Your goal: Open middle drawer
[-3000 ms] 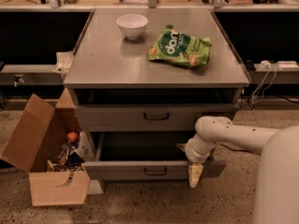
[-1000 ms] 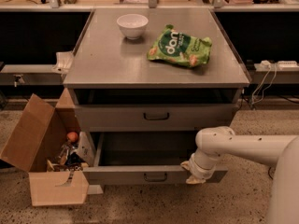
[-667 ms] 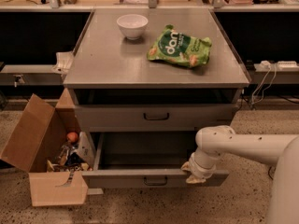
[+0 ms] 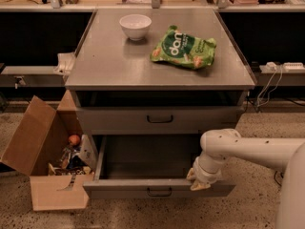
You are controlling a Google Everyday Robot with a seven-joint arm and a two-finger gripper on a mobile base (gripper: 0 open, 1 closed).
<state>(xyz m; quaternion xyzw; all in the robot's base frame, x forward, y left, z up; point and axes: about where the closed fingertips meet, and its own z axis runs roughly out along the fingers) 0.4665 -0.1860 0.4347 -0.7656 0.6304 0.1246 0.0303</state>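
Grey metal middle drawer [image 4: 119, 190] with the small black bar handle [image 4: 159, 192] stands pulled well out of the grey steel cabinet [image 4: 105, 68]. Its dark interior is open to view and looks empty as far as can be seen. Closed grey drawer front above [image 4: 114, 120] sits flush. Judgement: the opening is essentially done; at most a last bit of travel and letting go remain. White two-finger gripper [image 4: 200, 179] on the white arm [image 4: 252, 149] is down at the drawer's front rim, right of the handle and not on it, touching or hooked over the top edge from the inside. Cannot tell whether it is spread or pinched on the edge. The drawer front lies directly under and just in front of the gripper, the handle off to one side and lower. White bowl [image 4: 135, 26] and green snack bag [image 4: 183, 48] sit on top of the cabinet; an open cardboard box [image 4: 33, 142] stands beside it.
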